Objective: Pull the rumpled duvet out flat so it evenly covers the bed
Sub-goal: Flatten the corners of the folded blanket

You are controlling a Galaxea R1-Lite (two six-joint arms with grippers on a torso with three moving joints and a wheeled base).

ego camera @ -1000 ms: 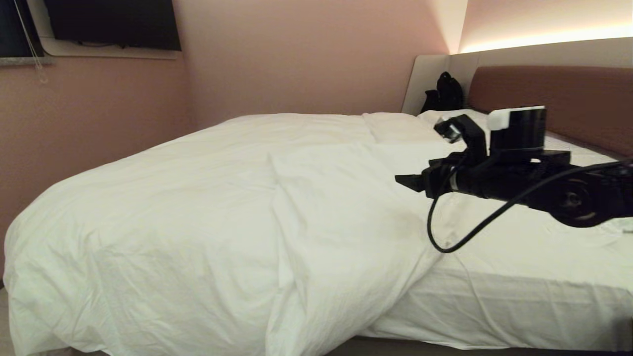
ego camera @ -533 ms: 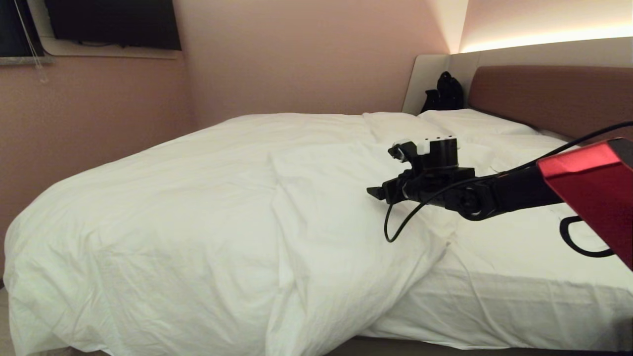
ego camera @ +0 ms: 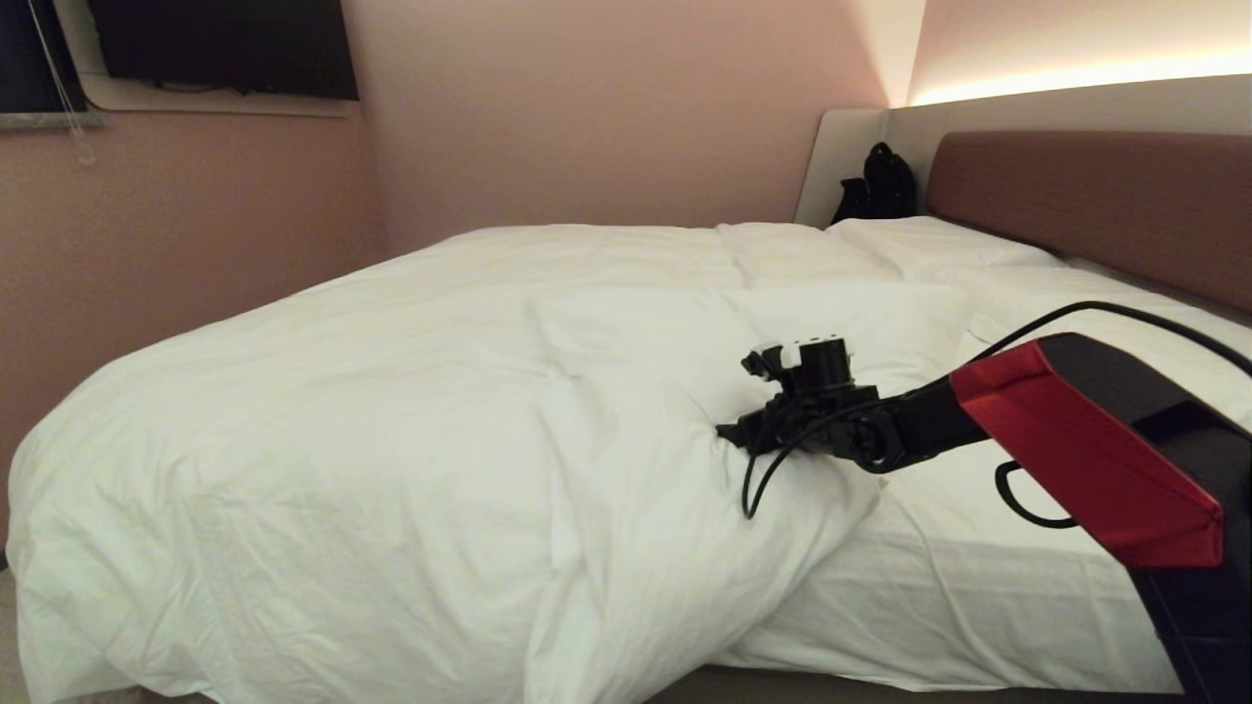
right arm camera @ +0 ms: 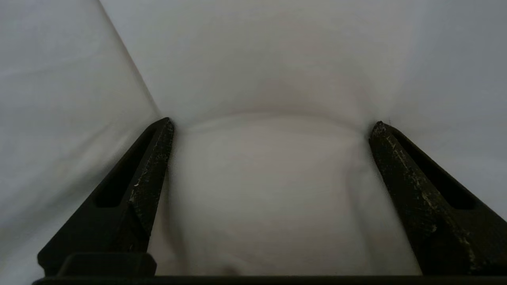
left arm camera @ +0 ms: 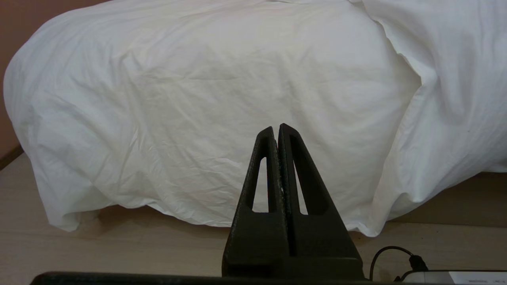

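Right end effector spread wide, tips pressed into duvet at folded-back edge; bare bed sheet behind it. Duvet creased, bunched. Left end effector pressed together, low beside duvet overhang.

Small bedroom, pink walls, warm indirect light.

Pink matte wall runs behind and wraps round the left side. Dark wall-mounted screen up top left, sitting on a pale backing panel; window edge with a blind cord in the far left corner. LED strip glow along the upper right, washing the wall above a light grey surround panel. Black bag tucked in the corner against that panel. Light wood-look floor, dark skirting at the wall base. Cable and a small device lying on the floor.
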